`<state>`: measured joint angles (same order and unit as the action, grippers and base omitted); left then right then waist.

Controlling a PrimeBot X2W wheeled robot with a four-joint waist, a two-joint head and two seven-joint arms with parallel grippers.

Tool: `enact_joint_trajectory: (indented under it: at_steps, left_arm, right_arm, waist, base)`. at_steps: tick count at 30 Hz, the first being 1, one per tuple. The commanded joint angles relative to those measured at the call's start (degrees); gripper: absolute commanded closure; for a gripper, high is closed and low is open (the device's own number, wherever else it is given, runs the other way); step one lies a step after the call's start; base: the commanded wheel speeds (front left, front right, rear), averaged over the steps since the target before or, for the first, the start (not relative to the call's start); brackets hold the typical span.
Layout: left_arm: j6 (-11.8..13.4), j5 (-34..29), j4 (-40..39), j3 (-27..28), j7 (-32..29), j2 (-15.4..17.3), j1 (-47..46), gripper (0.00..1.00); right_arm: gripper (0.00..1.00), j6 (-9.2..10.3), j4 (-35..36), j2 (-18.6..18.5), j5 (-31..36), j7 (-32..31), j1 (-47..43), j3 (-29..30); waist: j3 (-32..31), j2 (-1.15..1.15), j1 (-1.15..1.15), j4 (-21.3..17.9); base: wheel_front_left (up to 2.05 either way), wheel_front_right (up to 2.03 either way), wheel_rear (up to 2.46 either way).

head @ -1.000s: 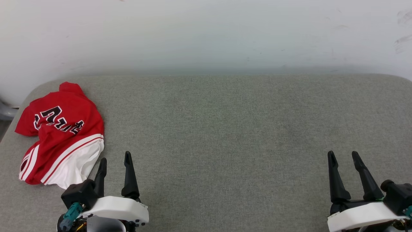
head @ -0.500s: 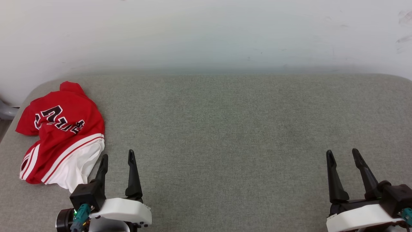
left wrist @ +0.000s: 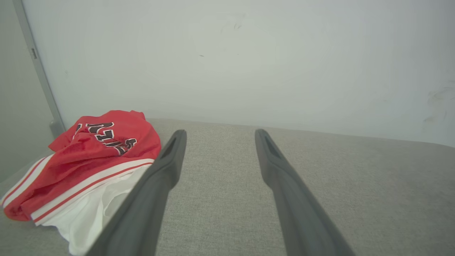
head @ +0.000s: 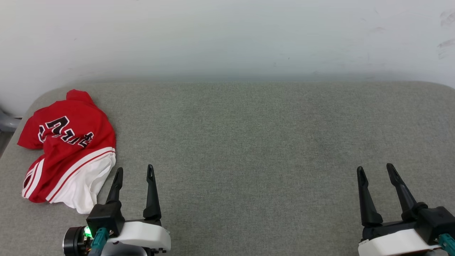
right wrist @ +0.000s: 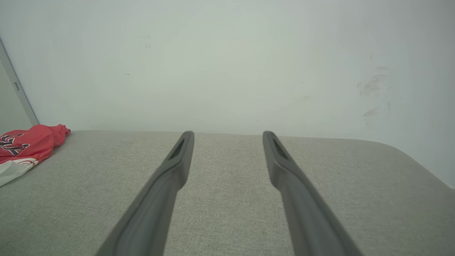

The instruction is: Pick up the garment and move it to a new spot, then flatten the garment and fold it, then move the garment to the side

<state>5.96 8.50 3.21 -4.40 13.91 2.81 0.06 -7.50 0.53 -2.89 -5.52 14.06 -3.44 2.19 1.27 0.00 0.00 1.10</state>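
Status at inspection: the garment (head: 67, 149) lay crumpled at the far left end of the grey padded surface (head: 249, 142), close to that end's rounded corner. It was red side up with the black lettering showing, and a white sleeve with striped trim was spilling toward me. It had not been lifted, spread or folded.

My left gripper (head: 135, 170) hovered at the lower left of the head view with its fingers spread wide and nothing between them. Over the last second it had drifted a little to my right and its wrist had turned, so the fingers pointed more squarely up the surface. The near finger, which a second ago had overlapped the white sleeve, stood just beside the cloth. The left wrist view confirmed this: the garment (left wrist: 89, 160) sat off to the left of the gripper (left wrist: 217, 133), not between the fingers. I could not tell whether the finger brushed the sleeve's edge.

My right gripper (head: 375, 169) was also wide apart and empty, well away at the lower right, and had edged only slightly inward. Its wrist view showed the gripper (right wrist: 227, 134) over bare surface, with the garment (right wrist: 25, 145) at the far left.

Finding: the shift looked like a realignment, not a grasp. The first step, the pick-up, had not begun. In my judgement the left arm would need to swing back leftward over the cloth before closing.
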Motion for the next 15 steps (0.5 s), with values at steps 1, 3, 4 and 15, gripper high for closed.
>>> enact_joint_trajectory:
  at_steps: [1,3,4,15]
  left_arm:
    - [-0.2,-1.4,-0.4,-0.1,0.6,0.1,0.6,0.00]
    - [-0.4,-1.8,-0.4,-0.2,0.8,0.1,0.7,0.00]
    - [-0.4,-2.0,-0.4,-0.3,1.0,0.1,0.7,0.00]
    - [-1.8,-1.0,0.4,0.1,1.4,0.1,1.3,0.00]
  right_arm:
    - [0.00,0.02,0.6,0.0,0.9,0.5,-0.5,-0.2]
    - [0.00,0.02,0.6,0.0,0.6,0.7,-0.8,-0.2]
    - [0.00,0.02,0.6,0.0,0.8,0.8,-0.8,-0.2]
    - [0.00,0.03,-0.4,0.0,-1.2,1.2,-1.5,0.1]
  waist:
    - [-0.1,0.00,0.00,0.1]
    - [-0.1,0.00,0.00,0.1]
    - [-0.1,0.00,0.00,0.1]
    - [-0.3,0.00,0.00,0.3]
  base:
    - [0.00,0.00,0.00]
    - [0.00,0.00,0.00]
    - [0.00,0.00,0.00]
    - [0.00,0.00,0.00]
